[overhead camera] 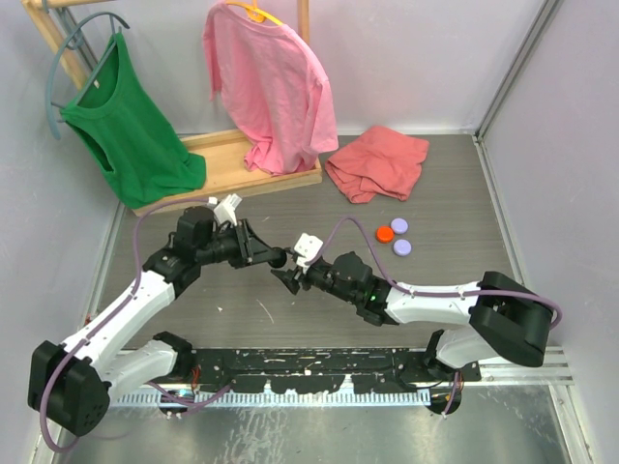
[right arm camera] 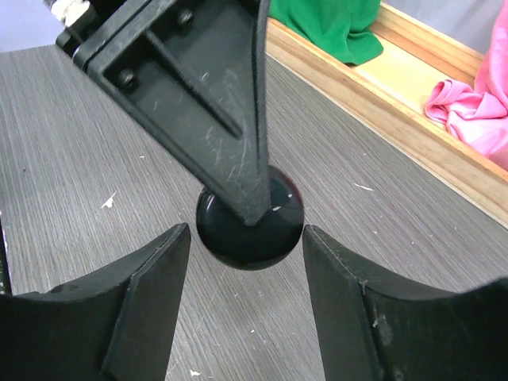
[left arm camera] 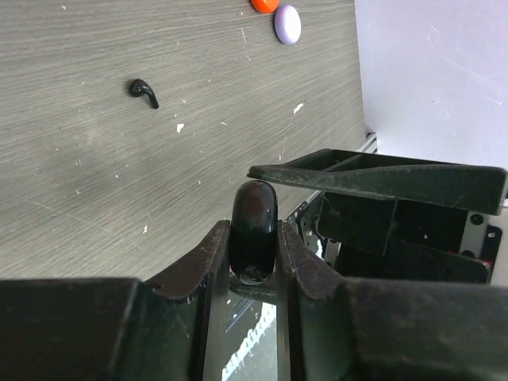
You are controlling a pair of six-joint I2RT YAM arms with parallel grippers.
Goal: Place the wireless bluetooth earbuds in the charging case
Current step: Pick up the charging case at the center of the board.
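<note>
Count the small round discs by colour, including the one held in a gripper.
Red-orange round disc: 1
Lavender round discs: 2
Glossy black round disc, held in the left gripper: 1
Total: 4

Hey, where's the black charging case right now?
The black charging case is clamped in the left gripper, centre of the top view above the table; the open right gripper flanks it without touching.
</note>
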